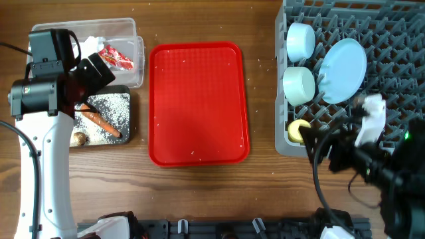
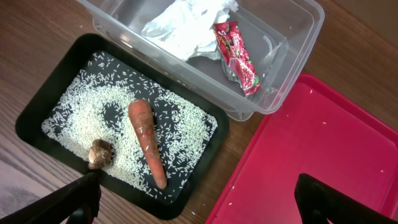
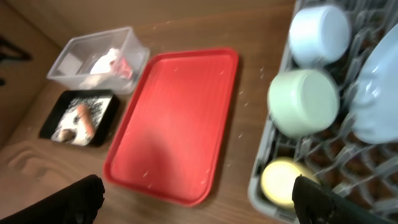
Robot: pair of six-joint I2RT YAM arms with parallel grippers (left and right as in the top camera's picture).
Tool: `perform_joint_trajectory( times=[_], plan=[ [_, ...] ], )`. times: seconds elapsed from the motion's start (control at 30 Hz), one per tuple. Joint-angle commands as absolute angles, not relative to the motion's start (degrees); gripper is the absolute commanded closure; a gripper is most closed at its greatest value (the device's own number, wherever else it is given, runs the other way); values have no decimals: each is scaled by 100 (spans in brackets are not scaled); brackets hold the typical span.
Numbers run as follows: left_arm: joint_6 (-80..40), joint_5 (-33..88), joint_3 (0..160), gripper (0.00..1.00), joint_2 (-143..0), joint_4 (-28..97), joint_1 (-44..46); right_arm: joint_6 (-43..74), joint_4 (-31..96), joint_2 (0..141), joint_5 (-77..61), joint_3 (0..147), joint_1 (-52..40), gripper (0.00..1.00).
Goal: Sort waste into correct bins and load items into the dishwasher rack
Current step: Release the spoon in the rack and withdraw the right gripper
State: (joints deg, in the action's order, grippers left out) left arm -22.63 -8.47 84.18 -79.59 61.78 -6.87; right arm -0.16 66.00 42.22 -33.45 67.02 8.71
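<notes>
The black tray (image 2: 50,93) holds white rice grains (image 2: 81,106), the orange carrot (image 2: 147,140) and the brown lump (image 2: 100,154). The clear tub (image 2: 292,46) behind it holds the crumpled napkin (image 2: 186,25) and the red-and-white wrapper (image 2: 239,59). My left gripper (image 2: 199,199) is open and empty above the black tray's corner. The grey rack (image 1: 398,40) holds two bowls (image 1: 300,41) (image 1: 299,85), the blue plate (image 1: 343,70) and the yellow cup (image 1: 297,127). My right gripper (image 3: 199,202) is open and empty, near the rack's front-left corner. I cannot make out the spoon.
The large flat red tray (image 1: 197,103) lies between the bins and the rack, with a few stray rice grains on it and on the wooden table. The left arm's white column (image 1: 40,172) stands at the front left.
</notes>
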Motion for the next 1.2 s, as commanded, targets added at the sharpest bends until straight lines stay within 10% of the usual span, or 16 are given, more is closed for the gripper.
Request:
perform_joint_trajectory(
  times=[0.0, 0.23, 0.73, 1.17],
  plan=[
    [-2316, -816, 8449, 0, -7913, 6178, -687, 193, 6934, 4130, -3430, 6781, 825, 0],
    [-2316, -816, 8449, 0, -7913, 6178, -687, -475, 6661, 4141, -2805, 6661, 825, 0],
    [-2316, -816, 8449, 0, -7913, 6180, -687, 497, 1299, 2368, -3107, 1918, 620, 0],
    [-2316, -816, 8449, 0, -7913, 6178, -687, 1494, 427, 342, -875, 266, -110, 0]
  ],
)
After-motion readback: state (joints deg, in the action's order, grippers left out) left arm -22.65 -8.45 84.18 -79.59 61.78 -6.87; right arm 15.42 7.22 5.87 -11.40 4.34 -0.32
